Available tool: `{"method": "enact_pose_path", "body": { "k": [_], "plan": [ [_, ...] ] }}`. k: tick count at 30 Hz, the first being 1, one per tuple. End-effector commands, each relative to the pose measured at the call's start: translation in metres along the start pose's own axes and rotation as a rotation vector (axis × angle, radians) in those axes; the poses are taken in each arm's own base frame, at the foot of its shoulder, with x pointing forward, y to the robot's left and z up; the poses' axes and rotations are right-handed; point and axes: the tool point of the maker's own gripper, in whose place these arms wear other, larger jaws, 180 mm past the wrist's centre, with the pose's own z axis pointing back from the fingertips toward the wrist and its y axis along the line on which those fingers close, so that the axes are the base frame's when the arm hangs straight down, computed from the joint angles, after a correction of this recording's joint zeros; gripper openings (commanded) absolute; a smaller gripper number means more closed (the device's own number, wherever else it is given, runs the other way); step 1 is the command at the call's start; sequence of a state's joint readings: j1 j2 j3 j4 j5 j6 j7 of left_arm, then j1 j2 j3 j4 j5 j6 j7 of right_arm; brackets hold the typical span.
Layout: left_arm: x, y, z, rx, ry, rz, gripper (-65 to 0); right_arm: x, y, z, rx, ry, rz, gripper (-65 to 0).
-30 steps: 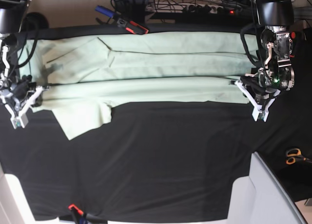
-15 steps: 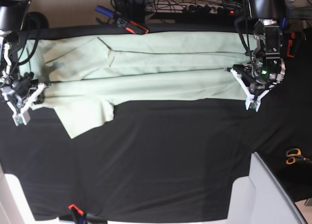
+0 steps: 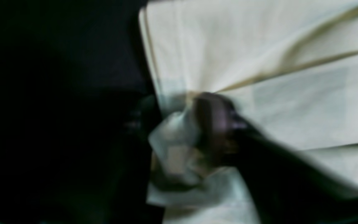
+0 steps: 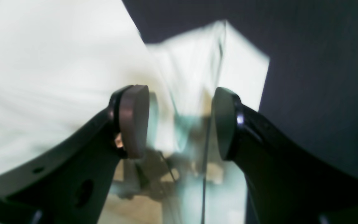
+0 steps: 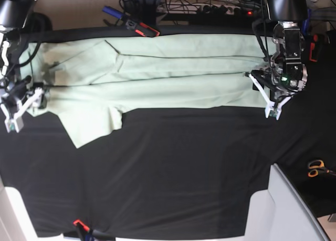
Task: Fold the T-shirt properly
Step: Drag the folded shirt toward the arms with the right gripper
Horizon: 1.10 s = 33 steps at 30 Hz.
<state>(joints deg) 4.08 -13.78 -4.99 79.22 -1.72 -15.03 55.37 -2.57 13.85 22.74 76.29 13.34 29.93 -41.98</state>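
We see the T-shirt (image 5: 157, 73) lying as a long band along the far side of the black table cover (image 5: 173, 167). Its near long edge is doubled up over the middle, and one sleeve pokes out toward us near the collar end.

A second ago both arms were at the near edge of the cloth. Now the left gripper (image 5: 271, 108) has moved a little at the hem end, and the right gripper (image 5: 14, 120) has shifted slightly at the other end.

In its own wrist view the right gripper (image 4: 180, 123) shows its two pads clearly apart. Pale cloth is loose in the gap, not pinched, so we read that end as let go. The left gripper (image 3: 194, 137) is blurred by motion in its wrist view, but we can still make out that it is opening to let go of the hem corner, though the overhead view is too small to show it.

We judge that the lengthwise fold has just been laid and the release is under way. The task is partly done. The stray sleeve needs tucking, and the long band needs folding across its length. The risk is cloth snagging on a pad and dragging the new fold open as the arms lift.
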Motion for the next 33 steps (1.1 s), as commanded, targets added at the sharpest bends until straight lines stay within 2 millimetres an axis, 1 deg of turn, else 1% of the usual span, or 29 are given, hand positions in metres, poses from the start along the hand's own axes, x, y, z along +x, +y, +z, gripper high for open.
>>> {"method": "enact_pose_path", "body": {
  "k": [1, 2, 3, 5, 7, 8, 9, 11, 14, 16, 18, 19, 22, 23, 24, 25, 29, 31, 32, 33],
  "plan": [
    [0.024, 0.013, 0.012, 0.035, -0.072, -0.005, -25.4, 0.023, -0.007, 0.008, -0.018, -0.06, 0.02, -32.8],
    [0.032, 0.016, 0.018, 0.044, -0.097, -0.006, -21.0, 0.027, -0.007, 0.011, -0.023, -0.058, 0.03, -32.6],
    [0.036, 0.022, 0.025, 0.06, -0.109, 0.005, -16.8, 0.032, -0.007, 0.014, -0.027, -0.06, 0.04, -32.6],
    [0.044, 0.044, 0.038, 0.103, -0.131, 0.059, -11.3, 0.043, -0.007, 0.02, -0.038, -0.078, 0.058, -32.6],
    [0.049, 0.068, 0.054, 0.153, -0.16, 0.119, -9.2, 0.057, -0.006, 0.023, -0.041, -0.102, 0.076, -32.5],
    [0.056, 0.079, 0.063, 0.177, -0.187, 0.144, -9.1, 0.067, -0.006, 0.023, -0.042, -0.121, 0.081, -32.5],
    [0.058, 0.088, 0.069, 0.198, -0.203, 0.162, -9.1, 0.075, -0.005, 0.02, -0.036, -0.13, 0.076, -32.4],
    [0.058, 0.101, 0.08, 0.23, -0.223, 0.188, -9.1, 0.087, 0.005, 0.008, -0.001, -0.125, 0.096, -32.4],
    [0.035, 0.112, 0.089, 0.267, -0.206, 0.208, -9.2, 0.094, 0.016, -0.015, 0.048, -0.073, 0.126, -32.4],
    [0.019, 0.115, 0.094, 0.285, -0.196, 0.205, -9.4, 0.101, 0.025, -0.029, 0.082, -0.066, 0.128, -32.4],
    [0.002, 0.112, 0.097, 0.293, -0.197, 0.198, -9.4, 0.103, 0.033, -0.044, 0.115, -0.061, 0.119, -32.2],
    [-0.009, 0.113, 0.099, 0.303, -0.195, 0.2, -9.4, 0.101, 0.037, -0.051, 0.131, -0.047, 0.111, -31.2],
    [-0.039, 0.116, 0.103, 0.327, -0.19, 0.211, -10.2, 0.098, 0.047, -0.069, 0.167, -0.019, 0.1, -21.0],
    [-0.046, 0.117, 0.104, 0.333, -0.191, 0.213, -12.1, 0.098, 0.049, -0.073, 0.174, -0.021, 0.098, -18.9],
    [-0.052, 0.119, 0.106, 0.34, -0.189, 0.207, -15.5, 0.097, 0.051, -0.076, 0.18, -0.021, 0.095, -18.1],
    [-0.058, 0.119, 0.106, 0.343, -0.187, 0.199, -19.8, 0.097, 0.053, -0.079, 0.186, -0.021, 0.094, -18.3],
    [-0.079, 0.112, 0.106, 0.334, -0.16, 0.183, -41.5, 0.094, 0.06, -0.089, 0.205, -0.013, 0.096, -18.1],
    [-0.087, 0.107, 0.105, 0.325, -0.143, 0.187, -50.1, 0.09, 0.065, -0.092, 0.216, -0.013, 0.101, -18.1],
    [-0.09, 0.103, 0.105, 0.319, -0.135, 0.193, -54.6, 0.091, 0.068, -0.094, 0.222, -0.018, 0.107, -18.1],
    [-0.091, 0.102, 0.104, 0.316, -0.134, 0.196, -58.1, 0.089, 0.07, -0.095, 0.226, -0.014, 0.111, -18.1]
  ]
}}
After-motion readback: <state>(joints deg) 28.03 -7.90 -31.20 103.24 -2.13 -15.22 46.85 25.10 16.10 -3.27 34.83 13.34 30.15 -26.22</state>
